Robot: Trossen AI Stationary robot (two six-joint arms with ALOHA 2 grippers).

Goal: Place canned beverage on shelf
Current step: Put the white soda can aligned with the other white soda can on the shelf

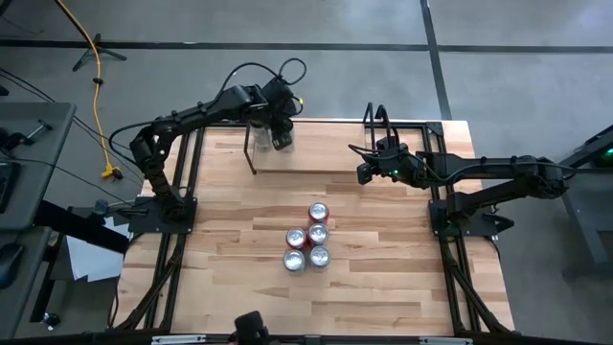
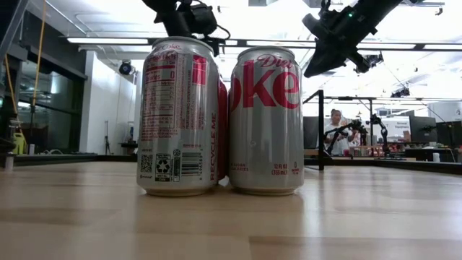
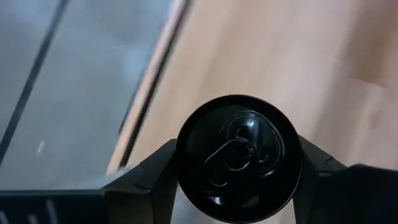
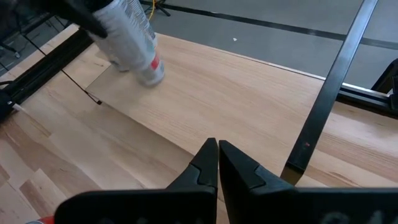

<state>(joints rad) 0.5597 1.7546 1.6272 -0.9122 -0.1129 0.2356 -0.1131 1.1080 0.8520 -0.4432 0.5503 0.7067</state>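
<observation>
We see the left claw (image 1: 280, 132) gripping one Diet Coke can (image 4: 134, 37) between its fingers (image 3: 155, 180), long axis tilted off vertical, base hanging just above the shelf (image 1: 316, 158) plank's left end. The right claw (image 4: 217, 163), pinched shut and empty, hovers at the shelf's right end. Five more cans (image 1: 308, 248) stand clustered on the tabletop (image 1: 383, 287), near the shelf's front edge.

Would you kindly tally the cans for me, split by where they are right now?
Cans on the table: 5
Can at the left gripper, over the shelf: 1
Total: 6
</observation>
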